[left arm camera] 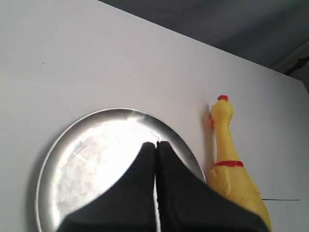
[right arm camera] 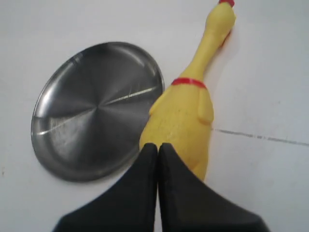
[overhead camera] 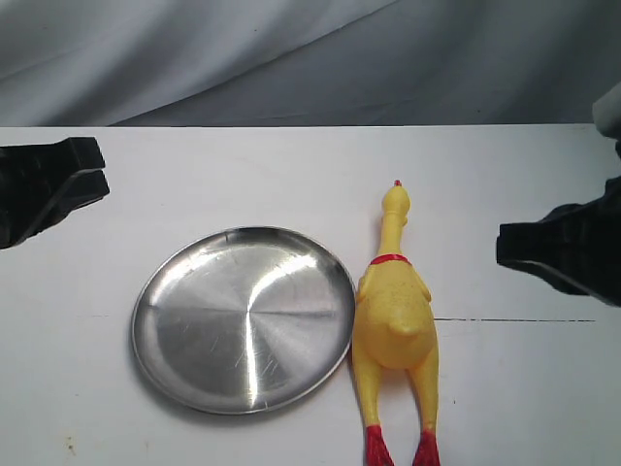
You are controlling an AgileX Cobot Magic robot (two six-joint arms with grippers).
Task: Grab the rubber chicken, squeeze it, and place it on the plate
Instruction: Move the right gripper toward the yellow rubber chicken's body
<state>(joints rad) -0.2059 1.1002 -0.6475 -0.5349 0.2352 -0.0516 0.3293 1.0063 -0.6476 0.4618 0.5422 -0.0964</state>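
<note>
Rubber chicken [overhead camera: 393, 311] apart from right pincer [overhead camera: 501, 245]

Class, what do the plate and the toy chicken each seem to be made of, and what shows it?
The plate: probably steel, shiny, with streaked glare and fine scratches. The toy chicken: likely rubber or soft plastic, smooth yellow, moulded, dull sheen.

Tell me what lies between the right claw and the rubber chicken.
Only bare white table: in the exterior view nothing stands between the right claw and the rubber chicken.
</note>
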